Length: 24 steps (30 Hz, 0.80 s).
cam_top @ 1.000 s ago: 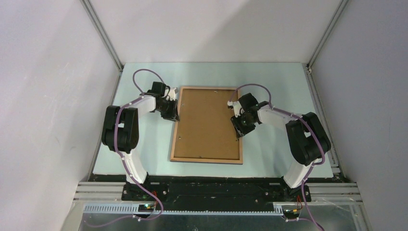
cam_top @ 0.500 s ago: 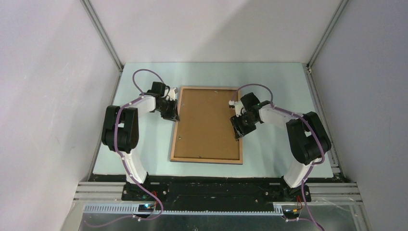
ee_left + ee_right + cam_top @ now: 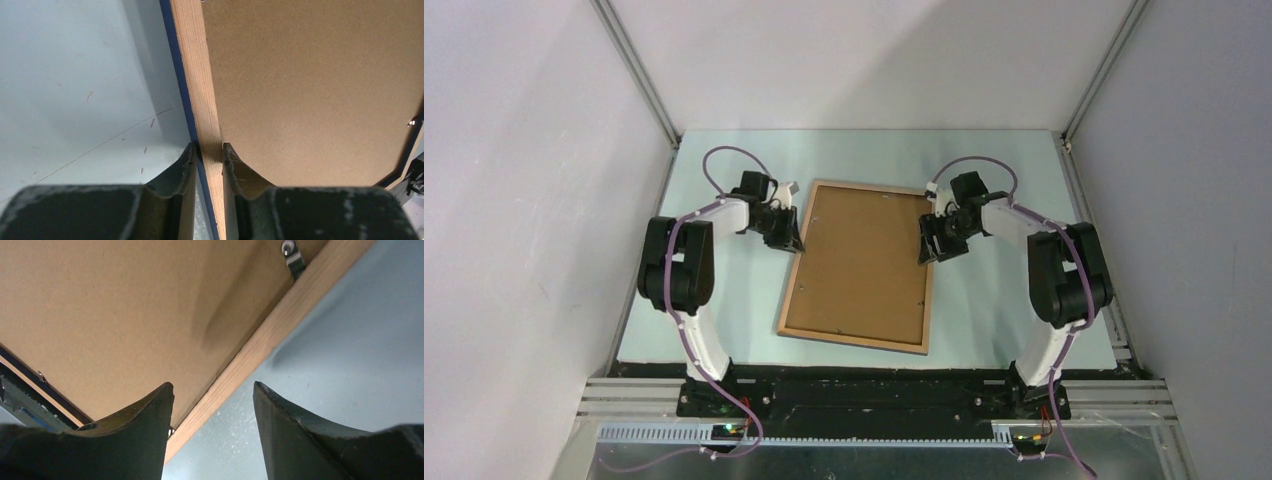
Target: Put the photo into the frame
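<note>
Now the frame [image 3: 852, 342] lies back-up on the bench [image 3: 1004, 300], its far end swung slightly to the right of where it sat a second ago, so it rests at a slant between the two arms. The near left corner has hardly moved. A brown backing board [image 3: 859, 260] fills the opening, with the wood-coloured rail running around it.

The left hand [image 3: 789, 240] grips the frame's left rail as before. In its wrist view the left hand [image 3: 209, 150] is clamped on the pale wood rail, one finger on the board side and one on the outer side, where a thin dark-blue edge [image 3: 182, 90] shows.

The right hand [image 3: 927, 250] has left the board, where it was a second ago, and moved a little farther back to the right rail. Its jaws now stand wider and hold nothing. In its wrist view the right hand [image 3: 212, 390] straddles the rail, one finger over the board and the other over the bench. A small metal clip [image 3: 291, 255] sits on the rail's inner edge farther along.

The bench is pale blue-green, with faint scuffs [image 3: 145, 150] near the left rail and a shadow alongside it. Plain white walls [image 3: 864, 60] close in the work area, joined by aluminium struts [image 3: 636, 75] at the corners. Purple cables [image 3: 724, 155] loop over both arms.
</note>
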Available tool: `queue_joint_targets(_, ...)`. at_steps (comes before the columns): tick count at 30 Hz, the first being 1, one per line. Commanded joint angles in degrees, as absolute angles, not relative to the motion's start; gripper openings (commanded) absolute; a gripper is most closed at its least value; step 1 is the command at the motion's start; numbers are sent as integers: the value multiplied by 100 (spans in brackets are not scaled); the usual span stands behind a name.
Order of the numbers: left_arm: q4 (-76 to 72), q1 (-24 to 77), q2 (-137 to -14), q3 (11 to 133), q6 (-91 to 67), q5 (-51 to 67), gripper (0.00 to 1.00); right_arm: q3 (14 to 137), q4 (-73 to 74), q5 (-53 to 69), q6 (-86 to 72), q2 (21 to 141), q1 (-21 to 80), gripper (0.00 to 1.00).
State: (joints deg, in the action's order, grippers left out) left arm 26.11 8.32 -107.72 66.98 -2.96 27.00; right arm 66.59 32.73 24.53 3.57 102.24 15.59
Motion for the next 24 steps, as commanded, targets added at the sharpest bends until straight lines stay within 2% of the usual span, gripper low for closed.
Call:
queue_joint_targets(1,2768,879,-10959,6678,-250,3282,0,6996,3186,2729,49,10617,1477,63)
queue_joint_targets(9,2709,880,-10982,6660,-348,3315,0,7060,3259,2501,26,10979,1451,57)
queue_joint_targets(16,2682,890,-10985,6660,-390,3400,0,7058,3249,2287,-95,11073,1450,33)
queue_joint_targets(20,2668,890,-11018,6669,-387,3583,9,7058,3175,1933,-138,10968,1474,21)
queue_joint_targets(24,2664,900,-10971,6663,-387,3796,21,7058,3242,1809,-130,10841,1428,11)
